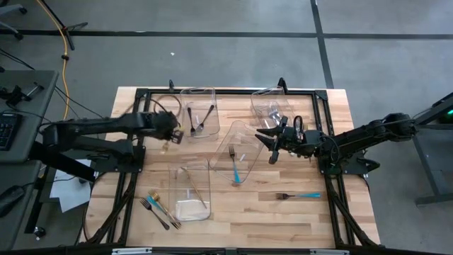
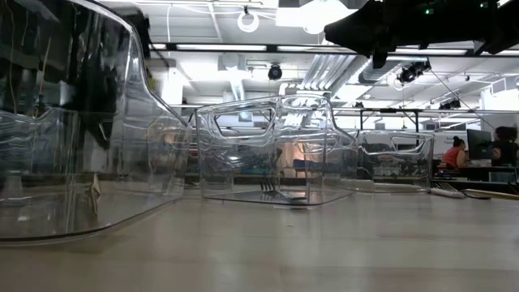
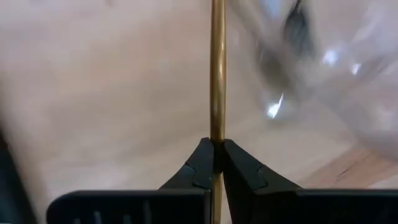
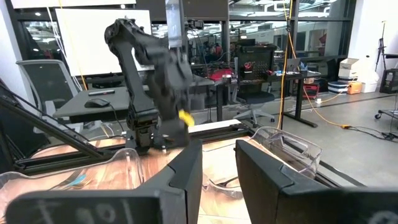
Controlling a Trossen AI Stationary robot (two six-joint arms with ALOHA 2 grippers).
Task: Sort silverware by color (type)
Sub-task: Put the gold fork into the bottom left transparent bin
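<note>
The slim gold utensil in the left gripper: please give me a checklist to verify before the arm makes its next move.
1. Grip on the slim gold utensil: left gripper is shut on its shaft. Ok.
2. Which end is held, handle or head: cannot tell.
3. Destination visible: the clear plastic bin with gold pieces sits nearer the table's front edge. Ok.
4. Path over the wooden table toward that bin: free in the high view. Ok.
5. Other arm clear: right gripper hovers open by the slanted clear bin holding a teal-handled fork, away from the left side. Ok.
6. Loose silverware remaining: teal-handled fork lies on the table. Ok.
</note>
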